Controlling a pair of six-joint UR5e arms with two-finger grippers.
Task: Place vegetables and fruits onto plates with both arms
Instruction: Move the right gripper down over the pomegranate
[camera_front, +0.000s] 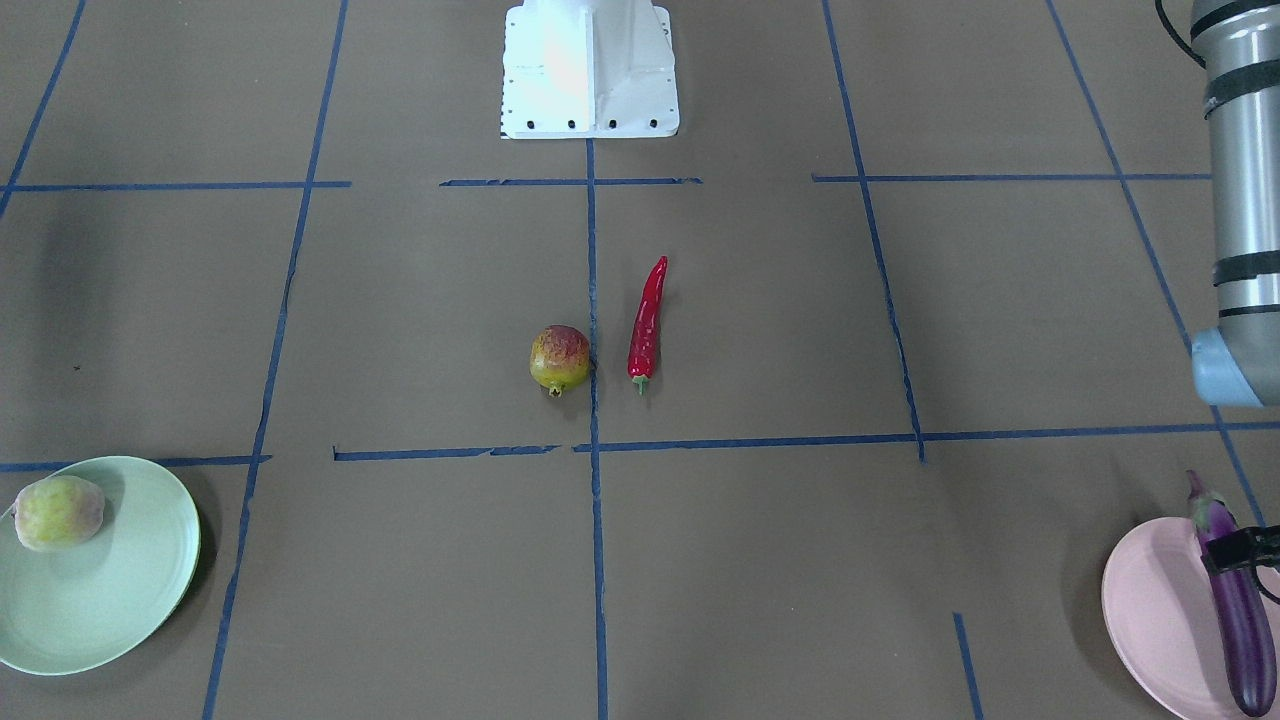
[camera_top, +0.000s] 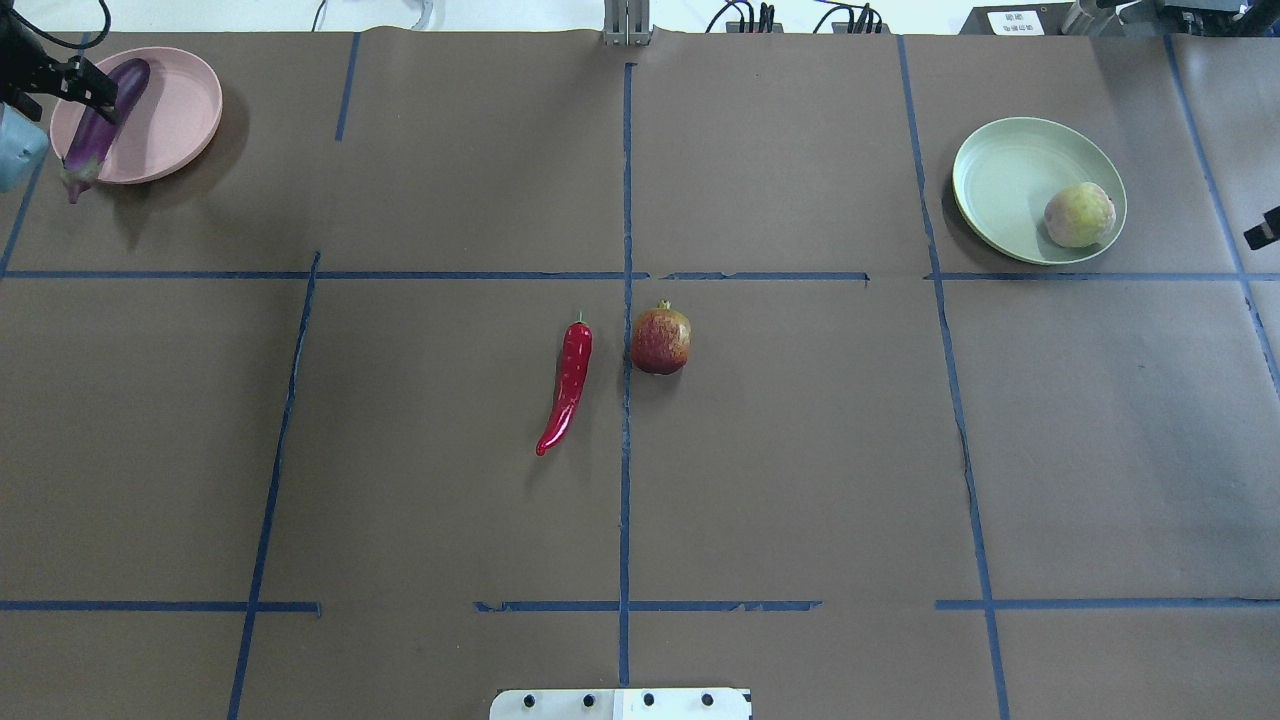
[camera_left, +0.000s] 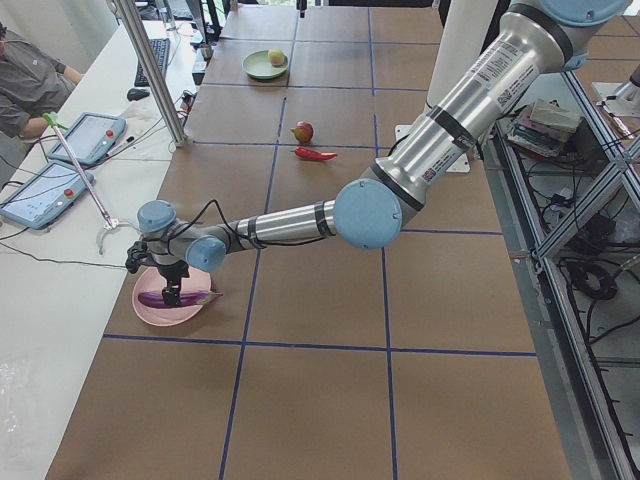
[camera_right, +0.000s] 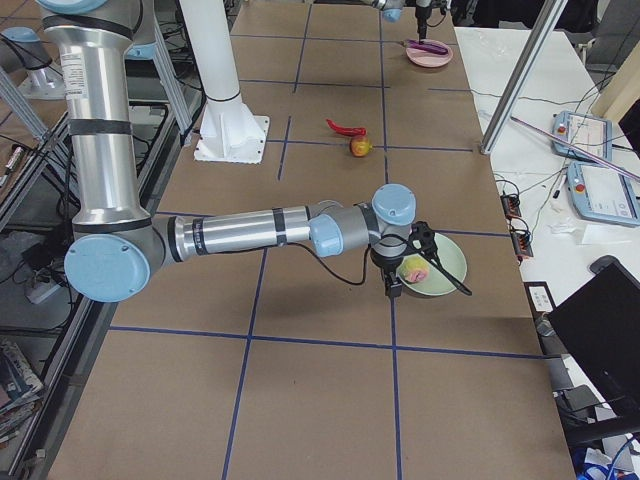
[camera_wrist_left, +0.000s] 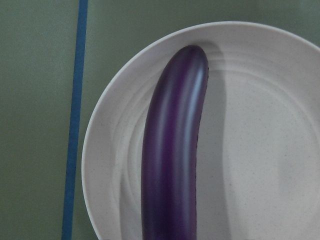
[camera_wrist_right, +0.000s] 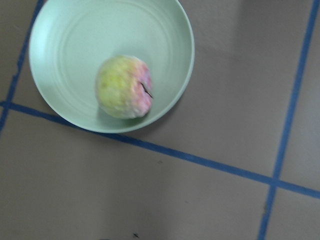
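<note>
The purple eggplant lies on the pink plate, and its cap end sticks out past the rim. My left gripper hovers open over its middle; it also shows in the overhead view. The left wrist view shows the eggplant on the plate. The pale yellow-green fruit sits in the mint green plate. My right gripper hovers beside that plate, and I cannot tell whether it is open. The red chili and the mottled fruit lie side by side at the table's centre.
The white base block stands at the robot's edge of the table. Blue tape lines cross the brown surface. My left forearm hangs over the table near the pink plate. A side bench with tablets runs along the far edge.
</note>
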